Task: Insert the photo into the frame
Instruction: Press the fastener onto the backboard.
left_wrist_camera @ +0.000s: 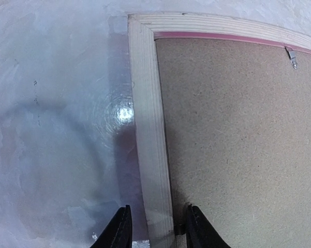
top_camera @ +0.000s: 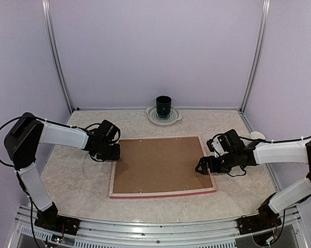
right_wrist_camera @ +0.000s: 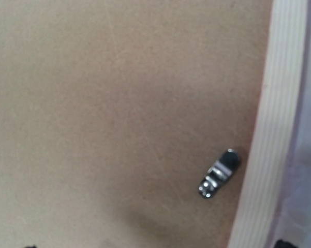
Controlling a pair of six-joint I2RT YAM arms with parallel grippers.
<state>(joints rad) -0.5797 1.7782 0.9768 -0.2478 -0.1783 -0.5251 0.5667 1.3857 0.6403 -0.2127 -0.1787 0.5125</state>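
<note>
While lilac walls (top_camera: 155,51) enclose the marbled table (top_camera: 77,175), left jaws loosely straddle the frame (left_wrist_camera: 151,129); right jaws gape.

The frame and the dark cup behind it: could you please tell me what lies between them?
Between the frame and the cup lies only bare table and the rim of the pale plate under the cup, in the top view.

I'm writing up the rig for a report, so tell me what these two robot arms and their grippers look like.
Both the left arm and right arm have smooth white link shells between bulky black joints. The left gripper and right gripper are black; the left wrist view shows narrow black fingers. Thin black cables loop off the left arm and trail along the right arm.
</note>
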